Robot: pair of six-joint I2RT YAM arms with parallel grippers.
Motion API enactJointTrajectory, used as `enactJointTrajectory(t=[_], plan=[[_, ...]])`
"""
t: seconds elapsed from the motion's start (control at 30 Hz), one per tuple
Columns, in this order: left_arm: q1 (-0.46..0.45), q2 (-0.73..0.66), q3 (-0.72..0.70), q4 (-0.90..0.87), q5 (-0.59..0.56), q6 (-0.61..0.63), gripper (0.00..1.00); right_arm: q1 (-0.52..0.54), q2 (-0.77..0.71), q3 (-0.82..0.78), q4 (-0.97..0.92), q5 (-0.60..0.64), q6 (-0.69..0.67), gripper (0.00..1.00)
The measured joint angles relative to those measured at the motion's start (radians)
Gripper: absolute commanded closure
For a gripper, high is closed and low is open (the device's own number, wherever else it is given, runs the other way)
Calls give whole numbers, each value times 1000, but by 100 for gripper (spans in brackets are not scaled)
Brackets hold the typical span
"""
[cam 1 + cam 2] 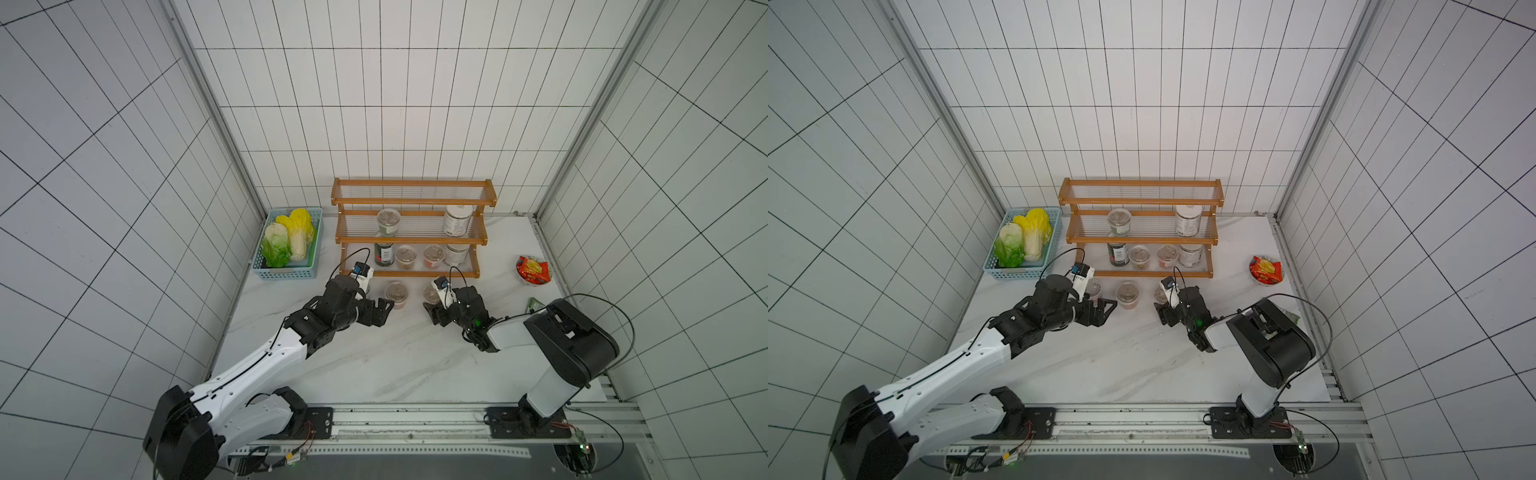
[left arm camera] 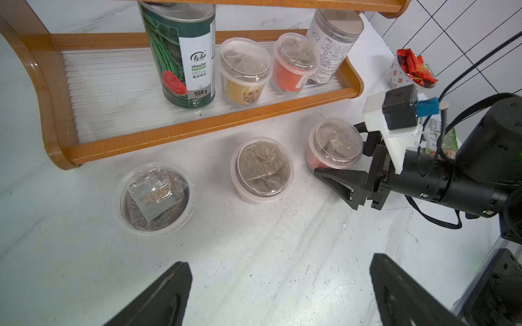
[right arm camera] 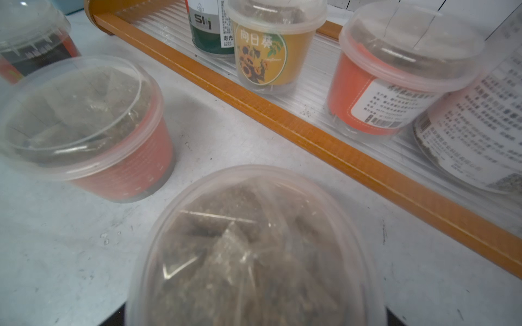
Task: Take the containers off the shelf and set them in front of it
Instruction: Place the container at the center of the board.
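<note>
Containers [image 1: 1127, 293]: in a top view, three stand on the surface [image 1: 1100, 365] before the shelf [image 1: 1142, 240]; six are on its two lower tiers; this looks like the end of a placing step. Left wrist: left hand [image 2: 279, 262] spread wide, empty; right hand [image 2: 336, 148] straddles a red cup [image 2: 334, 141]. Right wrist: that clear-lidded cup, brown inside, sits upright; gripped or freed, I cannot tell; next, back off and reach for the shelf.

Robotics lab test cell; white grid-tiled walls [image 1: 395, 104], aluminium frame rail [image 1: 415, 419], marble-look tabletop [image 1: 395, 353]
</note>
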Motion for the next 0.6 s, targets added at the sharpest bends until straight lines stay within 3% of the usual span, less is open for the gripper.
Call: enactJointTrajectory(t=[0.3,0.6], plan=[[0,0,0,0,0,0,3,0,-17,-10,-5,15,-6,5],[0,4,0,0,-3,0,3,0,-204,-72,-73,31,4,1]])
